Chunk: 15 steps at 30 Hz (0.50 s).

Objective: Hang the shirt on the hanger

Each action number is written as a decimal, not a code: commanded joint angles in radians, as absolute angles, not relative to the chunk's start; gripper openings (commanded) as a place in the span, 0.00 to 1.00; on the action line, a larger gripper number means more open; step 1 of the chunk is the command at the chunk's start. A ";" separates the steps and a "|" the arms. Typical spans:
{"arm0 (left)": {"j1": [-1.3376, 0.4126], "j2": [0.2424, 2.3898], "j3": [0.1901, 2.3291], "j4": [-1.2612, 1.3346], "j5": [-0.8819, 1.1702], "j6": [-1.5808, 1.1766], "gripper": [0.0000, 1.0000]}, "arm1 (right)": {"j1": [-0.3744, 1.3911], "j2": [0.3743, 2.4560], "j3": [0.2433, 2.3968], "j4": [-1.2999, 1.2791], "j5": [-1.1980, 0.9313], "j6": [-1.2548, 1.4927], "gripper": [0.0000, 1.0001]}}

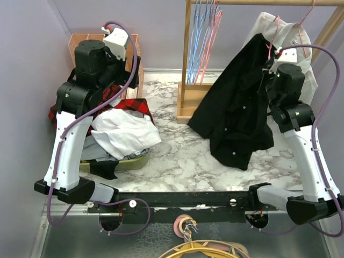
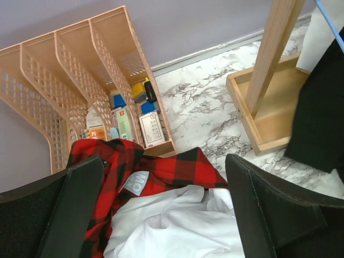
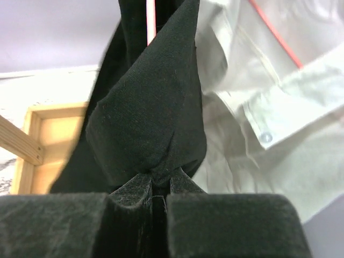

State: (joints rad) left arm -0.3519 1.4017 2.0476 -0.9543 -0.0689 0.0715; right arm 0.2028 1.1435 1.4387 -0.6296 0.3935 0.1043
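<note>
The black shirt (image 1: 236, 113) hangs at the right, its lower part draped onto the marble table (image 1: 183, 156). My right gripper (image 1: 267, 63) is raised by the shirt's top and shut on a bunched fold of the black shirt (image 3: 150, 118); in the right wrist view the gripper (image 3: 159, 183) has cloth pinched between its pads. A thin pink-red wire of the hanger (image 1: 274, 33) rises above the grip, and a strip of the hanger (image 3: 151, 16) shows between the shirt's folds. My left gripper (image 2: 166, 209) stands open above a clothes pile, holding nothing.
A white collared shirt (image 1: 301, 43) hangs behind the black one. The wooden rack (image 1: 185, 105) holds blue and pink hangers (image 1: 204, 37). A red-and-black plaid garment (image 2: 161, 166) and white cloth (image 2: 177, 226) lie piled at left. A peach lattice organizer (image 2: 80, 64) stands by the wall.
</note>
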 commanded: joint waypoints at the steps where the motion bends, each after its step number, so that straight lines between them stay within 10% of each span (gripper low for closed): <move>1: -0.330 1.364 2.062 -0.901 -0.149 0.039 0.99 | 0.202 1.161 1.562 -0.475 0.291 -0.031 0.01; 15: -0.180 1.335 2.043 -0.843 -0.473 0.049 0.99 | 0.111 1.378 1.818 -0.456 0.169 -0.043 0.01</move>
